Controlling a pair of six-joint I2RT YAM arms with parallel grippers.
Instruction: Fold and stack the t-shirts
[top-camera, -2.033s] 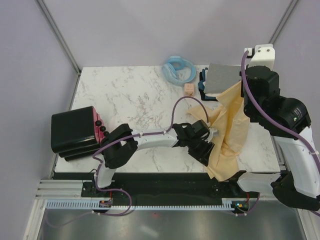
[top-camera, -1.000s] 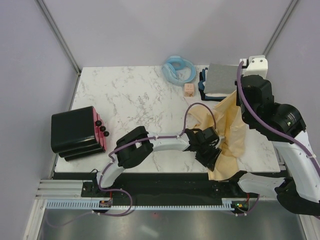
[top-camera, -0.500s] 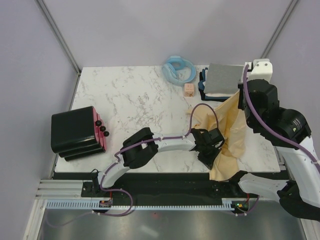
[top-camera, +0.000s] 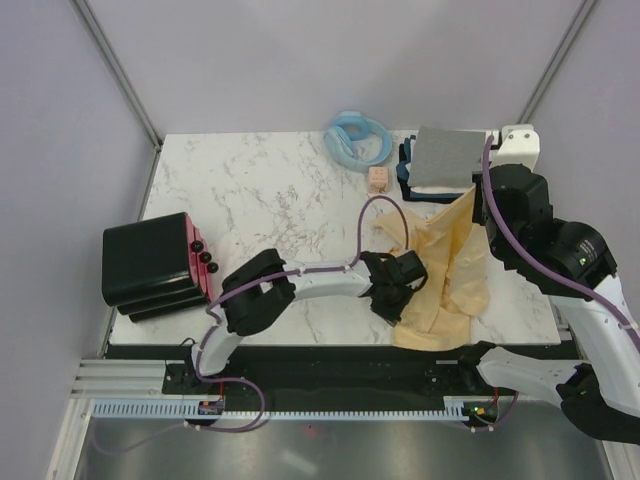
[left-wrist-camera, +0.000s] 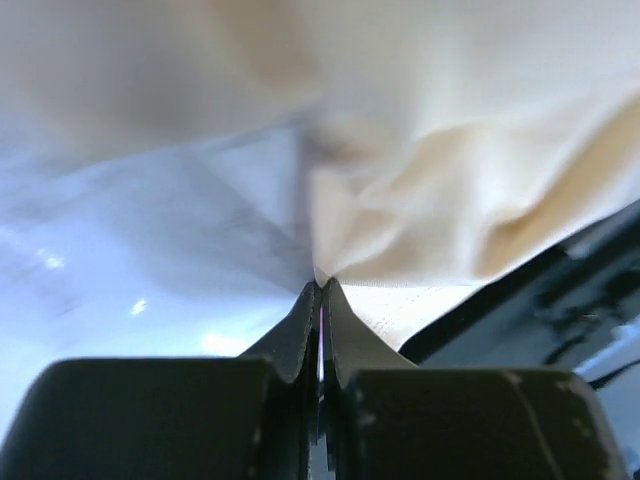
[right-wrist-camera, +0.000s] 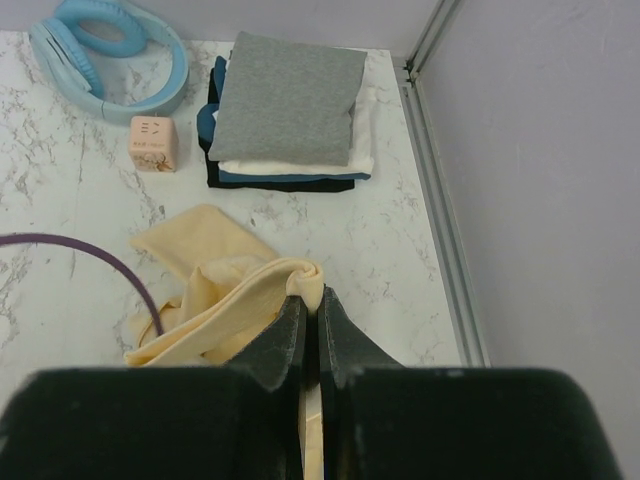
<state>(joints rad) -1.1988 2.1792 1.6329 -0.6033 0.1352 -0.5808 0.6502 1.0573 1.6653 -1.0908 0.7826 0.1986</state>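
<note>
Left pincer (left-wrist-camera: 320, 285) shifted left, clamped on yellow t-shirt (top-camera: 447, 285) edge; right pincer (right-wrist-camera: 310, 298) grips it.

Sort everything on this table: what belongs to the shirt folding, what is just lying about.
Job: cream t-shirt, held by left gripper and right gripper; folded stack topped by grey t-shirt.
Lying about: light blue ring; pink cube; black box with pink-red side.
</note>
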